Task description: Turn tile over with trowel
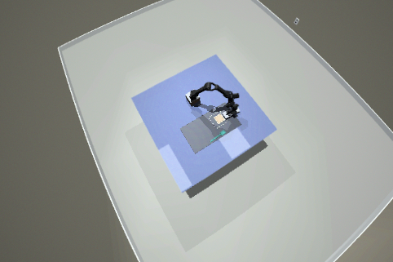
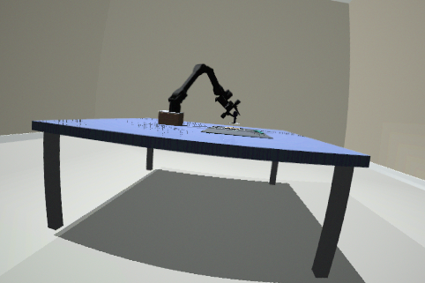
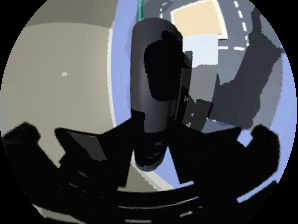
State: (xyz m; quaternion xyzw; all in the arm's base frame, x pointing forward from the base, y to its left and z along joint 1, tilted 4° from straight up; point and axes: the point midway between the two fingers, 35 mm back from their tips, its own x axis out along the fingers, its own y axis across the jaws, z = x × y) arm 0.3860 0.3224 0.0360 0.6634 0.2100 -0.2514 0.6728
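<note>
Wrist | claw [image 1: 232, 112] [image 2: 235, 116] [image 3: 149, 119] pinching trowel [image 1: 227, 116] [image 2: 235, 123] [image 3: 155, 75] | blade near tile [image 1: 219, 118] [image 2: 232, 128] [image 3: 197, 19] edge | teal object [image 1: 218, 136] [image 2: 259, 131] [image 3: 140, 10] apart

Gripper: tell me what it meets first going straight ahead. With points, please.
The gripper [image 1: 233, 112] [image 2: 234, 115] [image 3: 149, 119] slants downward, so the trowel [image 1: 228, 116] [image 2: 235, 119] [image 3: 141, 85] it holds would probably touch the grey mat [image 1: 196, 134] [image 2: 240, 133] [image 3: 267, 95] first, though depth there is unclear.
</note>
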